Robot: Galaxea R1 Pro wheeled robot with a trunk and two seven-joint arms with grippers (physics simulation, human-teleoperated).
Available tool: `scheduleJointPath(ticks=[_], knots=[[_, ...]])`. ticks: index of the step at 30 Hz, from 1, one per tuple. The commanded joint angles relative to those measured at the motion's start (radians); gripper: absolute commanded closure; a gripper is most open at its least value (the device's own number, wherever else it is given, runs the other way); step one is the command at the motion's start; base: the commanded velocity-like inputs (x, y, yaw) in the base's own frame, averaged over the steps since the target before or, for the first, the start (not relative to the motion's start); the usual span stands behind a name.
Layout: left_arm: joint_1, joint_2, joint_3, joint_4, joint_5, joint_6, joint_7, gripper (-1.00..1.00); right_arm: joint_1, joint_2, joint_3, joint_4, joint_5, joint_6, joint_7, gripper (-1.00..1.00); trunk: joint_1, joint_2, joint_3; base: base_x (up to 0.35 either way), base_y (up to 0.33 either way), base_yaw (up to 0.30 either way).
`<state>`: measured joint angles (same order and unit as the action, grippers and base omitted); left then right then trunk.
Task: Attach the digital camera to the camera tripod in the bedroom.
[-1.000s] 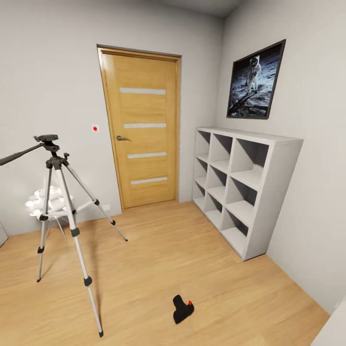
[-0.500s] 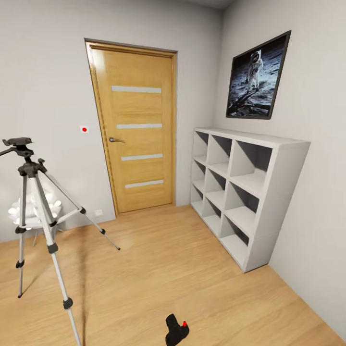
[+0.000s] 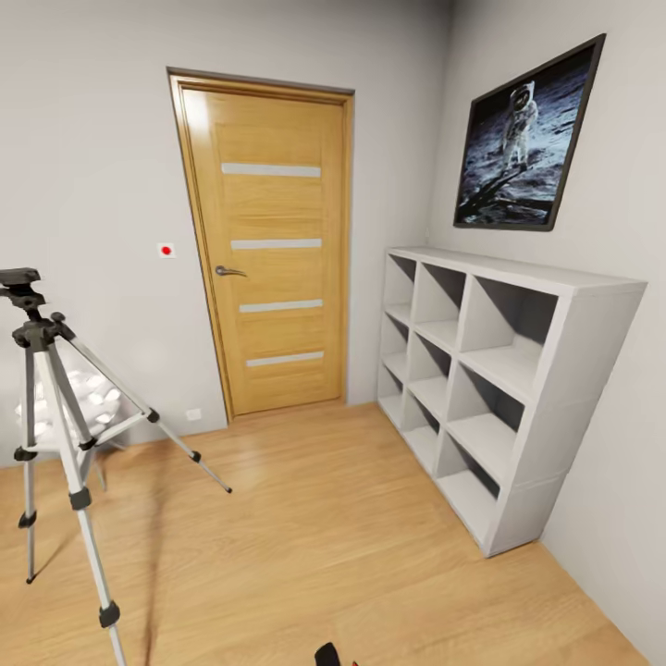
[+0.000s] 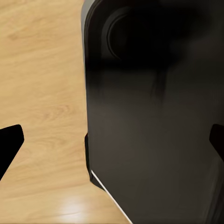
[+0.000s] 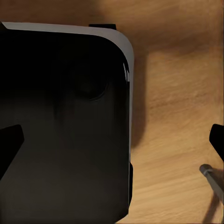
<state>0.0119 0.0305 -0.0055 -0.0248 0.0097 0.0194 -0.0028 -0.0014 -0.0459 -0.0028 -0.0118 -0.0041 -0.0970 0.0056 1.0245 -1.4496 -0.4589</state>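
- Tripod first: the camera tripod (image 3: pixel 55 435) stands at the head view's left edge on the light wood floor (image 3: pixel 305 518), its black head cut by the frame, three silver-grey legs spread.
- Behind its legs, against the grey wall, sits a white lumpy object (image 3: pixel 83 393) that I cannot identify.
- A small red-dotted wall switch (image 3: pixel 166 250) is just left of the wooden door (image 3: pixel 273 250), which is shut, its handle on the left side.
- The digital camera (image 3: pixel 326 656) shows as a black sliver on the floor at the bottom edge, well apart from the tripod's feet.
- White cube shelves (image 3: pixel 490 379) stand against the right wall, beneath a framed astronaut picture (image 3: pixel 523 139).
- Left gripper (image 4: pixel 112 144): dark fingertips at both edges of its wrist view, spread wide with nothing between them, over floor and a large black robot body (image 4: pixel 154 116).
- Right gripper (image 5: pixel 112 144): likewise spread and empty; a grey leg (image 5: pixel 212 179) of some other object crosses one corner of its wrist view.
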Motion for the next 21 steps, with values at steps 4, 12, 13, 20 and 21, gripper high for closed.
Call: scheduleJointPath(ticks=[4,12,13,20,21], knots=[[0.000,0.000,-0.001,-0.003,0.001,0.002,0.000,-1.00,0.000,0.000,0.000,0.000,0.000,-0.003,0.001,-1.00,0.000,0.000,-0.001,0.241,-0.245,0.279],[0.000,0.000,-0.001,-0.003,0.001,0.001,0.000,-1.00,0.000,0.000,0.000,0.000,-0.001,-0.003,0.001,-1.00,0.000,0.000,-0.001,0.179,-0.241,0.259],[0.000,0.000,-0.001,-0.003,0.001,0.001,0.000,-1.00,0.000,0.000,0.000,0.001,-0.001,-0.003,0.001,-1.00,0.000,0.000,-0.001,0.083,-0.113,0.136],[0.000,-0.001,-0.001,-0.003,0.001,0.001,0.000,-1.00,0.000,0.000,0.000,0.001,-0.001,-0.003,0.001,-1.00,0.000,0.000,-0.001,0.024,-0.032,0.038],[0.000,-0.001,-0.001,-0.003,0.001,0.001,0.000,-1.00,0.000,0.000,0.000,0.001,-0.001,-0.003,0.001,-1.00,0.000,0.000,-0.001,0.005,-0.006,0.007]])
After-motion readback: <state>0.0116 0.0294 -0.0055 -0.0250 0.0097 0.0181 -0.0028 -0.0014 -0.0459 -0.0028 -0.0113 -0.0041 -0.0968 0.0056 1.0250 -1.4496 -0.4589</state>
